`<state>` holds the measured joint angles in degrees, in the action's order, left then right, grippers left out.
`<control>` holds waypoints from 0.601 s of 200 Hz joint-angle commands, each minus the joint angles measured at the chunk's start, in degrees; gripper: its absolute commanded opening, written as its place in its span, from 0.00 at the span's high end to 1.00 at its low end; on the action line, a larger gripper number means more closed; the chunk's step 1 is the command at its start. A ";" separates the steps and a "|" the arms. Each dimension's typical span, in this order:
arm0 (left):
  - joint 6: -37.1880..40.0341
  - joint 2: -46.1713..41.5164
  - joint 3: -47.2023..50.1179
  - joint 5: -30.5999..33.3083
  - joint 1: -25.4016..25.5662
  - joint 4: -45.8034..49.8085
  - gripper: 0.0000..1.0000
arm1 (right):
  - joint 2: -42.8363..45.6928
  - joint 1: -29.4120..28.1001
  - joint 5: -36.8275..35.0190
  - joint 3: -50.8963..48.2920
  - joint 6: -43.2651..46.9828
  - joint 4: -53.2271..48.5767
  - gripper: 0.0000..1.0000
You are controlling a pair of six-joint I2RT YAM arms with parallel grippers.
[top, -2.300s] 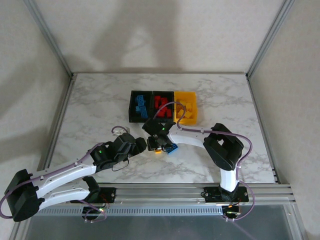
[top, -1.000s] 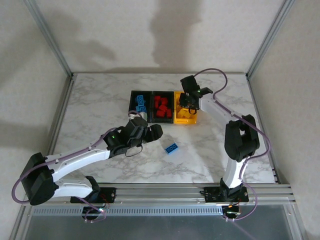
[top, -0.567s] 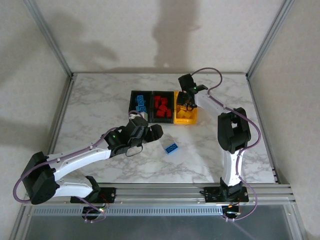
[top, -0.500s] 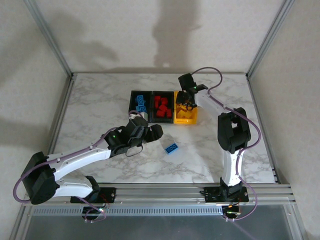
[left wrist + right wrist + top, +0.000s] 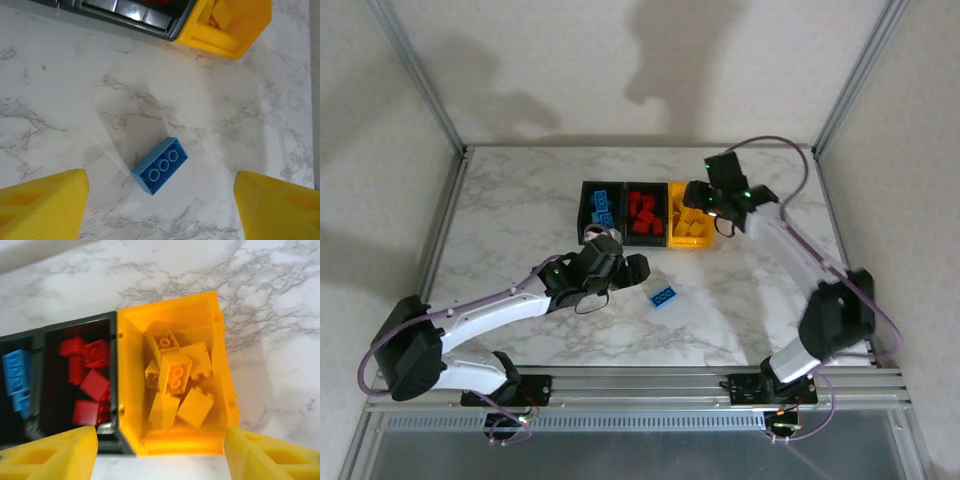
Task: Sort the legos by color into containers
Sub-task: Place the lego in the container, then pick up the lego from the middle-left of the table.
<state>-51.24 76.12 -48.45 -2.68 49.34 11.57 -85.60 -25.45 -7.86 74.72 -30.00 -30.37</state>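
One blue lego (image 5: 664,296) (image 5: 160,164) lies upside down on the marble, hollow side up. My left gripper (image 5: 632,268) (image 5: 160,210) hangs open just above and to the left of it, nothing between the fingers. Three bins stand in a row: a black bin (image 5: 588,212) with blue legos (image 5: 17,378), a black bin (image 5: 629,225) with red legos (image 5: 643,213) (image 5: 89,382), and a yellow bin (image 5: 703,238) (image 5: 180,444) with several yellow legos (image 5: 175,375). My right gripper (image 5: 701,197) (image 5: 160,452) is open and empty above the yellow bin's right side.
The marble table (image 5: 520,220) is walled by aluminium rails (image 5: 440,230) on the left, right and front. Bare marble lies left of the bins and around the blue lego.
The right arm carried a brick from the table centre to the yellow bin, then swung right and drew back. The left gripper moved right, closer to the blue lego.
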 commanded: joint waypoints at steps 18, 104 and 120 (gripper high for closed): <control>0.87 5.96 -4.18 -1.50 3.05 1.43 0.22 | 13.80 -0.41 2.88 -15.57 -3.33 0.05 0.30; 26.35 20.30 -20.36 -4.91 4.44 15.92 0.22 | 38.49 -0.26 16.72 -39.33 -16.80 -7.02 0.28; 30.33 21.23 -21.61 -3.78 5.09 17.39 0.22 | 42.23 -0.25 19.95 -42.77 -18.83 -9.05 0.29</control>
<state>-30.94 95.70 -67.46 -6.28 53.32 22.06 -47.48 -25.54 5.08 36.25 -43.18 -34.37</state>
